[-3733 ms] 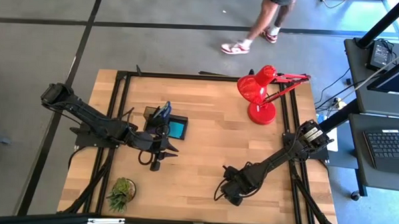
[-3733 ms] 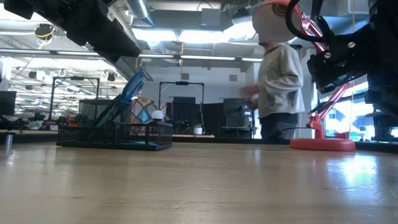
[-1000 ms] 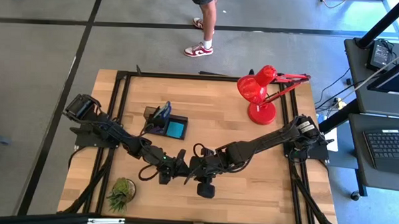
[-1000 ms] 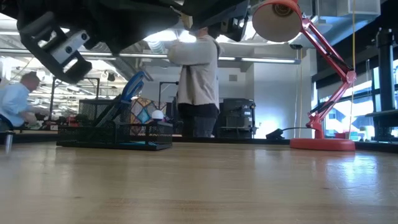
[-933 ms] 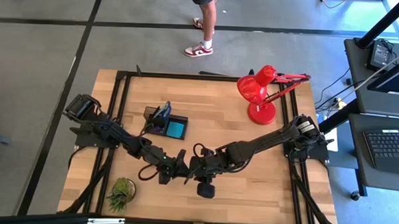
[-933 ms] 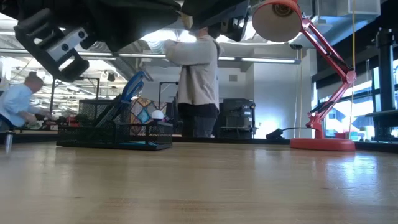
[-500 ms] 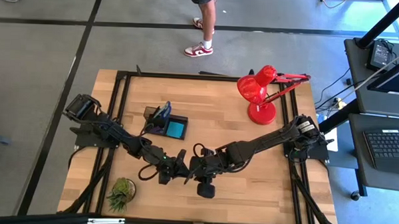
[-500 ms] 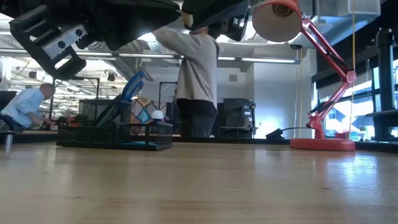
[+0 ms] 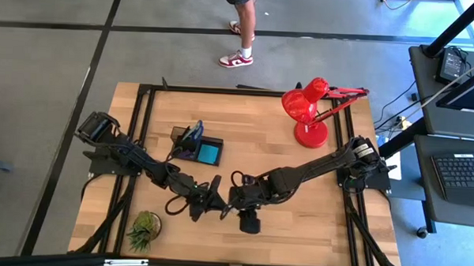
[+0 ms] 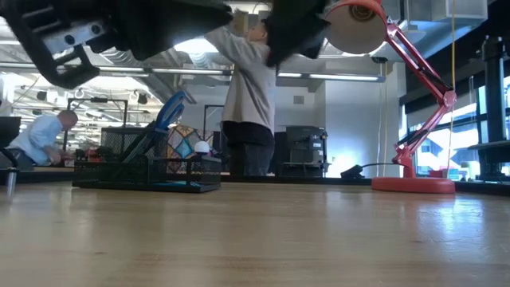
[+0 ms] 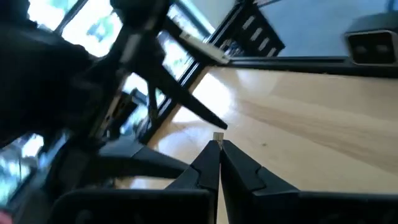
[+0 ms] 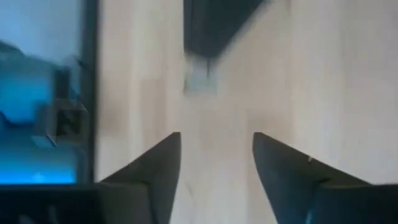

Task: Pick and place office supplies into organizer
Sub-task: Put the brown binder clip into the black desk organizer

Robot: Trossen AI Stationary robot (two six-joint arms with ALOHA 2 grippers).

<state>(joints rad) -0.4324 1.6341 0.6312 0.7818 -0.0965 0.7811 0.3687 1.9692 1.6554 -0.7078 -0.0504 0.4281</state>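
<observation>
My left gripper (image 9: 216, 202) hangs above the table's near middle, shut on a tiny pale block (image 11: 217, 137). My right gripper (image 9: 231, 201) faces it from the right, fingers open (image 12: 216, 142), with the block (image 12: 199, 81) just ahead of them and untouched. The black organizer (image 9: 191, 147) stands on the table toward the far left. Blue-handled scissors (image 9: 196, 133) stick up out of its cup section, and the cyan sticky-note pad (image 9: 209, 153) lies in its low compartment. In the low view the organizer (image 10: 147, 171) and the scissors (image 10: 169, 112) show at left. My left gripper pinches the tiny pale block (image 11: 217, 137) between the very ends of its two fingers. The fingers run roughly level, pointing toward the table's right. The block is lifted clear of the table, sticking out past the fingertips toward my right gripper.
A red desk lamp (image 9: 309, 112) stands at the far right and a small green potted plant (image 9: 143, 228) near the near left corner. A person (image 9: 242, 23) stands beyond the far edge. Bare wood lies around the near middle (image 10: 263, 239).
My right arm has risen and moved toward the table's left, toward my left gripper. The left arm has moved and turned with the block at its fingertips. The person behind the table has shifted.
</observation>
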